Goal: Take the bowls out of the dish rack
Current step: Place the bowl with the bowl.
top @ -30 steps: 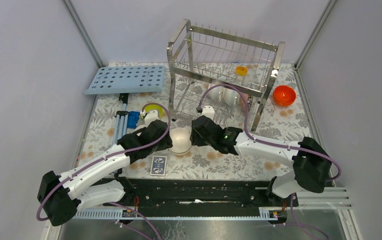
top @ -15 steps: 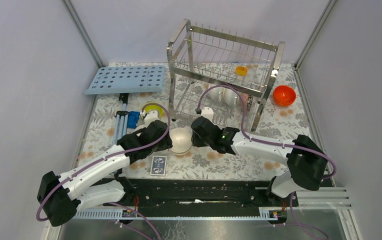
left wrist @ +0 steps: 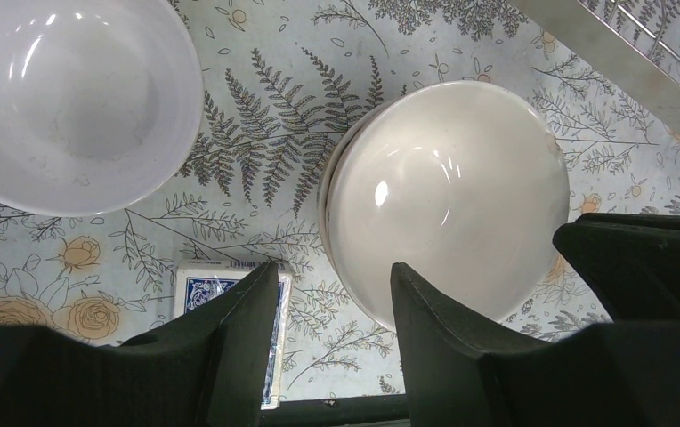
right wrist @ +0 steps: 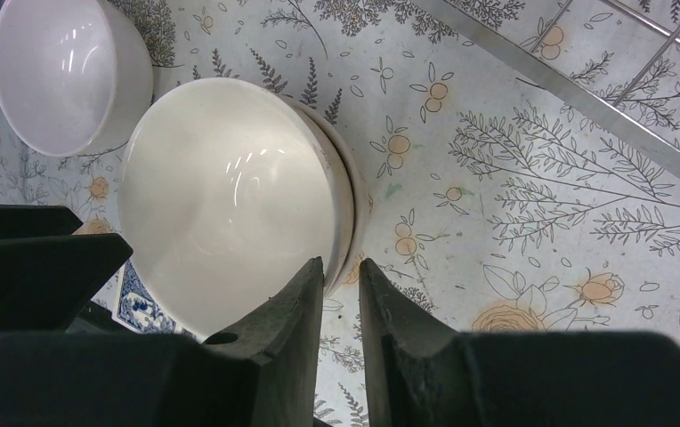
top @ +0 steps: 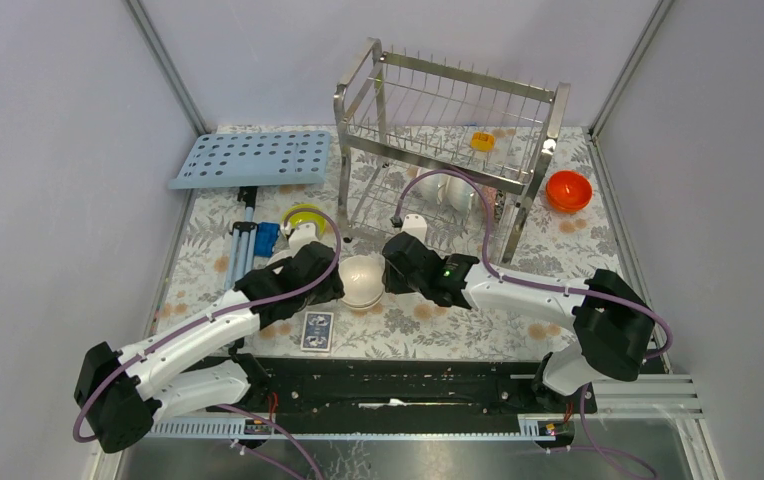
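A stack of two nested beige bowls sits on the flowered cloth between both grippers. My right gripper is shut on the stack's rim, one finger inside the bowl and one outside. My left gripper stands open at the stack's opposite side, one finger over the bowl's edge and the other over a card pack. A white bowl and a yellow-green bowl stand to the left. An orange bowl lies at the far right. White bowls stand in the lower tier of the dish rack.
A small yellow block lies on the rack's upper tier. A light-blue perforated tray leans at the back left, with blue and grey tubes in front of it. The card pack lies near the front edge.
My right gripper's jaws have narrowed onto the beige bowl's rim, and its arm has edged slightly left. The left gripper has not moved.
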Controlling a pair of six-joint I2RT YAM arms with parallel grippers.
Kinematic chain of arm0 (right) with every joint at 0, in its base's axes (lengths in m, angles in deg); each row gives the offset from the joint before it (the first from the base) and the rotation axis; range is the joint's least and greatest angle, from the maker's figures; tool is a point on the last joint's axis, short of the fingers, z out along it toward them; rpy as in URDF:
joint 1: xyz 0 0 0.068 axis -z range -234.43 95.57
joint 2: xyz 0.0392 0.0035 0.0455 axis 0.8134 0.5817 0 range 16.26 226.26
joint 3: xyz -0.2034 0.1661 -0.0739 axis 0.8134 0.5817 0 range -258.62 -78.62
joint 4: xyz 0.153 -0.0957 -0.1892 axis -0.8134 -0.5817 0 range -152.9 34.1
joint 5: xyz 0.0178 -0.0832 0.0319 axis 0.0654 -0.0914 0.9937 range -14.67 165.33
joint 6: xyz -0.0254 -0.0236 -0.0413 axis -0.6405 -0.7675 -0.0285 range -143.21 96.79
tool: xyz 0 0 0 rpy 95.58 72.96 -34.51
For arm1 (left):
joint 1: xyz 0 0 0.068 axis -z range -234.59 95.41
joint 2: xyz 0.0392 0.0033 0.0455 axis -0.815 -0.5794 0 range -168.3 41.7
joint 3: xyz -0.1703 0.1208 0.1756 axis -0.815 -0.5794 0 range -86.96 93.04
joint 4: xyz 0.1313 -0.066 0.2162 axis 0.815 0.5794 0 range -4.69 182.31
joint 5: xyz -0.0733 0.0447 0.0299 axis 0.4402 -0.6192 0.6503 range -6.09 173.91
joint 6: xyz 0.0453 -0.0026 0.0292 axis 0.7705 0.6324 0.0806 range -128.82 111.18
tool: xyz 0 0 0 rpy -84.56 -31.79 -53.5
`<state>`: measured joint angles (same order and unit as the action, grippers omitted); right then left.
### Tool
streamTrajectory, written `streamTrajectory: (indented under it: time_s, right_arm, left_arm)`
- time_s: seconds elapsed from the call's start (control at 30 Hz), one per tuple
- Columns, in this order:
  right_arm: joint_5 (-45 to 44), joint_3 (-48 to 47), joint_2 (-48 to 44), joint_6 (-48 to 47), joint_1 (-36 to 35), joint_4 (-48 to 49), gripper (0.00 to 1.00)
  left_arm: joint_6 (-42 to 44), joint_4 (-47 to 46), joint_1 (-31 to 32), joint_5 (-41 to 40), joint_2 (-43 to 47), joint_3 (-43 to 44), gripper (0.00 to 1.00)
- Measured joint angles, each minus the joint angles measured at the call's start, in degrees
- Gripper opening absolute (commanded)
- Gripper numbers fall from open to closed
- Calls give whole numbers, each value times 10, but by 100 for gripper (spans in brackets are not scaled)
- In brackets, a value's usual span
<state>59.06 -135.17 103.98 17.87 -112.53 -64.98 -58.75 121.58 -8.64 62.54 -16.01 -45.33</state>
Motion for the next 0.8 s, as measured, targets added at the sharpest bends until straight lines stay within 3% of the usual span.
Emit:
streamTrajectory:
  time_s: [0.17, 0.4, 0.67, 0.8]
  right_arm:
    - [5, 0, 0, -1, 1, 0, 44]
    - [-8, 29, -73, -6, 2, -12, 51]
    - [-21, 210, -270, -3, 8, 64, 66]
    - [-14, 311, -329, 13, 8, 121, 67]
  left_arm:
    - [0, 0, 0, 0, 2, 0, 54]
    - [2, 4, 0, -3, 23, 0, 57]
    - [15, 1, 0, -5, 61, 0, 60]
    - [26, -9, 0, -5, 107, 0, 62]
